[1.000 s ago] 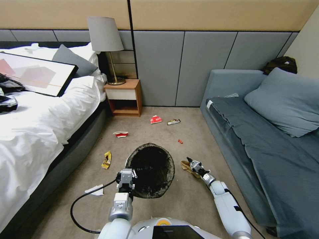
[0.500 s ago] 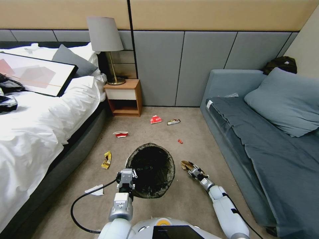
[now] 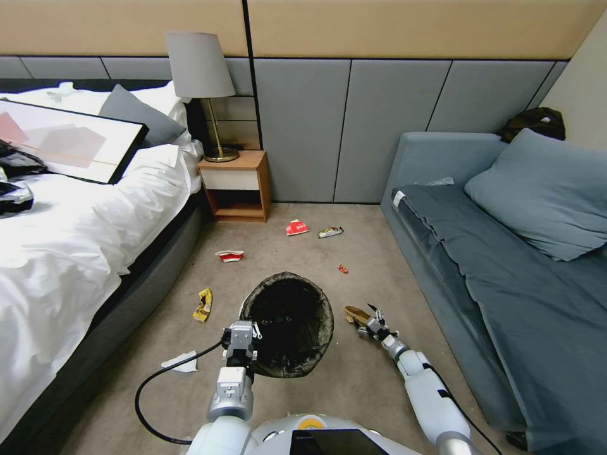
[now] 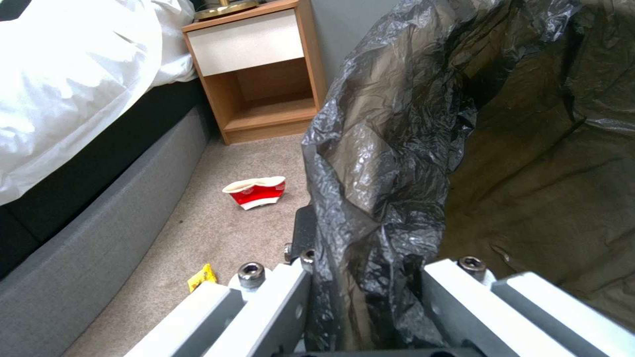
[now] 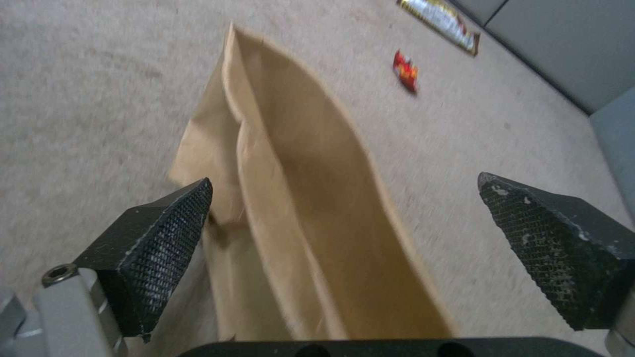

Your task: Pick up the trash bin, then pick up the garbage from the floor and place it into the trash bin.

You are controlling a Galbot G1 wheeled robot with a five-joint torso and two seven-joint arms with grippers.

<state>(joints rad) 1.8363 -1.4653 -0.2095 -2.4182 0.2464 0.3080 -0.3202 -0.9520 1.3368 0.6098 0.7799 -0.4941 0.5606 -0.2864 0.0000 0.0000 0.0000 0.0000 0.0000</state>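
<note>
Far left on the carpet (image 3: 354, 379), beside the bed (image 3: 69, 253): white paper scrap (image 3: 180, 362), then yellow wrapper (image 3: 203, 304), then crumpled red-and-white pack (image 3: 230, 255) lying on its side. Left gripper (image 3: 240, 333) clamped onto the near rim of the trash bin (image 3: 288, 323), jaws pinching the crinkled black bag (image 4: 384, 163) folded over the edge; bin round, mouth open upward, liner dark and glossy, white wall barely peeking at its left side. Beyond the bin, second red-and-white pack (image 3: 296, 227), shiny wrapper (image 3: 331, 232), tiny red wrapper (image 3: 343, 268), all well apart on the floor. Just right of the bin, tan curled piece (image 5: 297, 213), a long folded paper trough flat on the carpet. Right gripper (image 3: 373, 322) low over it, jaws spread wide and straddling the piece, left pad (image 5: 165, 233) touching or just beside its edge. Sofa (image 3: 506, 265) at far right.
</note>
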